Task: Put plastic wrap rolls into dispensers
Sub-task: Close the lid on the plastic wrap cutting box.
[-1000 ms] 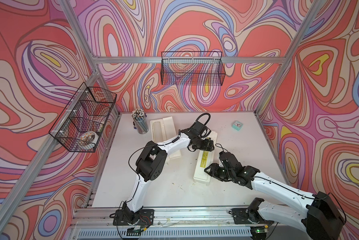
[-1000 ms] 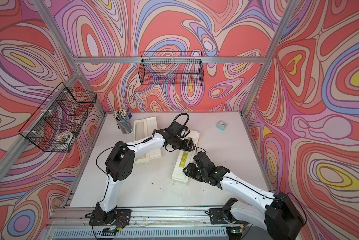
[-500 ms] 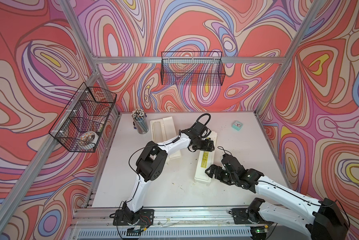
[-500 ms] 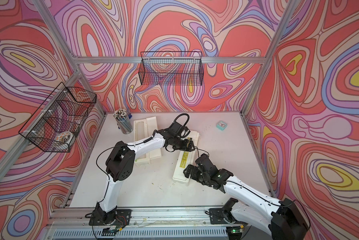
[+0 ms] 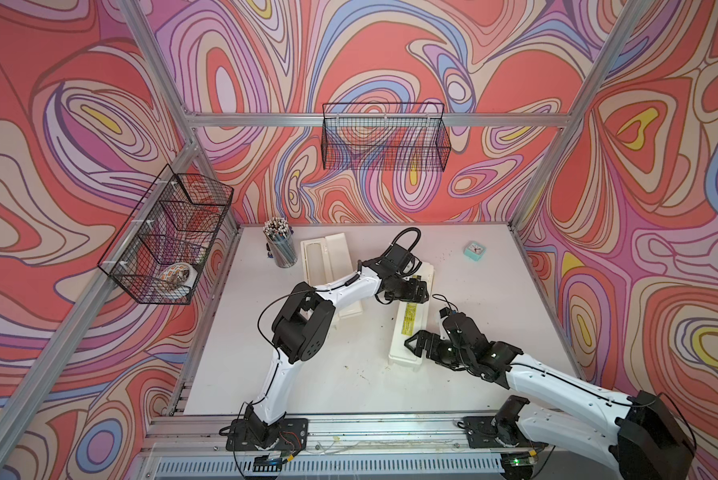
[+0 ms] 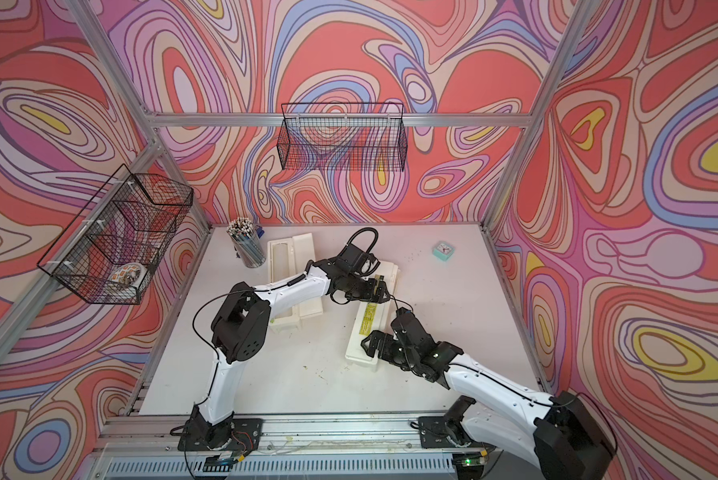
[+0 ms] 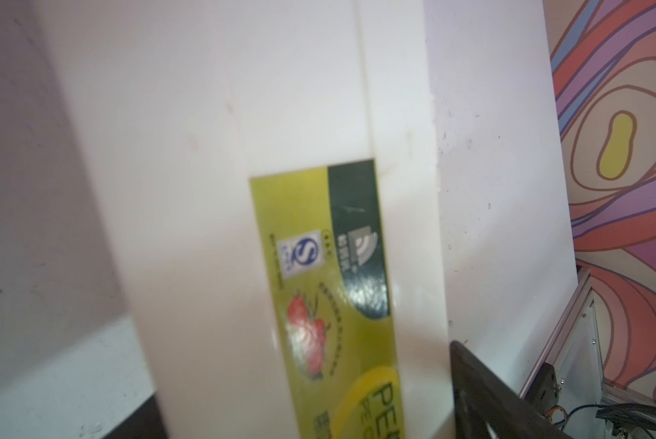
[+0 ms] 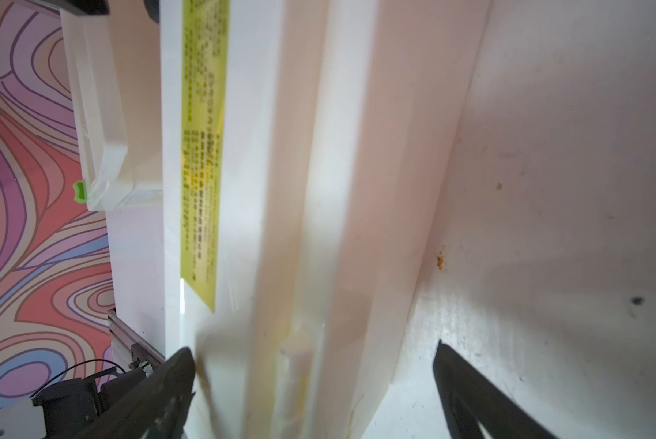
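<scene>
A cream-white dispenser (image 5: 407,328) with a yellow label lies lengthwise mid-table, label up. My left gripper (image 5: 423,291) clasps its far end. In the left wrist view the dispenser (image 7: 243,228) fills the span between the fingers (image 7: 471,384). My right gripper (image 5: 428,338) is open astride the near end. One of its fingers (image 8: 167,380) sits by the labelled edge and the other stands apart over bare table. A second dispenser (image 5: 328,266), lid flipped open, lies under my left arm. Its green slider (image 8: 79,192) shows in the right wrist view. No plastic wrap roll is in view.
A cup of pencils (image 5: 280,249) stands at the back left of the white table (image 5: 340,374). A small teal clock (image 5: 475,250) is at the back right. Black wire baskets hang on the back wall (image 5: 384,137) and the left wall (image 5: 166,237).
My right gripper has opened wide at the near end of the labelled dispenser and drawn back slightly toward the table's front. The left arm has held still.
</scene>
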Robot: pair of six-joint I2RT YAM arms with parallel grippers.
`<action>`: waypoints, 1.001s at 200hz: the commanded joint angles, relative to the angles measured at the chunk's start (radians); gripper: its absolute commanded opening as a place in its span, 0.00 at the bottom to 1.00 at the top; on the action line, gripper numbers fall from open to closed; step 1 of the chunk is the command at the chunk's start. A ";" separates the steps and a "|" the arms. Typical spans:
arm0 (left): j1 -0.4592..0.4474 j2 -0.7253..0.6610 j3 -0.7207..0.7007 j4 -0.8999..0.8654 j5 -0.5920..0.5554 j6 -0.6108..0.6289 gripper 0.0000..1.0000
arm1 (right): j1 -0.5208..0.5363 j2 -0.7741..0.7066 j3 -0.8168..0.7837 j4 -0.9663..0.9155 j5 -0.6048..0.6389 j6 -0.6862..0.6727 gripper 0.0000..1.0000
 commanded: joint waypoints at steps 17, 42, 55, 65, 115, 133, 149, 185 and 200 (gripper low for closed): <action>-0.008 0.045 -0.040 -0.071 -0.020 -0.011 0.89 | 0.001 -0.017 -0.062 -0.036 -0.017 -0.020 0.96; -0.008 0.045 -0.041 -0.067 -0.021 -0.016 0.89 | 0.001 0.016 -0.098 -0.035 -0.034 0.019 0.87; -0.007 0.047 -0.042 -0.069 -0.021 -0.015 0.89 | 0.000 0.035 -0.129 -0.006 -0.053 0.053 0.81; -0.007 0.047 -0.041 -0.069 -0.021 -0.017 0.89 | 0.001 0.048 -0.149 0.014 -0.062 0.077 0.79; -0.007 0.046 -0.053 -0.064 -0.023 -0.024 0.89 | 0.001 0.025 -0.200 0.010 -0.024 0.163 0.61; -0.007 0.043 -0.063 -0.063 -0.024 -0.028 0.89 | 0.001 -0.016 -0.214 -0.027 0.003 0.182 0.54; -0.007 0.039 -0.070 -0.063 -0.025 -0.021 0.89 | 0.001 -0.024 -0.207 -0.078 0.018 0.184 0.52; -0.008 0.038 -0.060 -0.075 -0.029 0.003 0.89 | -0.001 -0.090 -0.094 -0.231 0.146 0.125 0.80; -0.008 0.031 -0.058 -0.072 -0.031 0.016 0.90 | -0.009 -0.144 -0.031 -0.279 0.221 0.084 0.92</action>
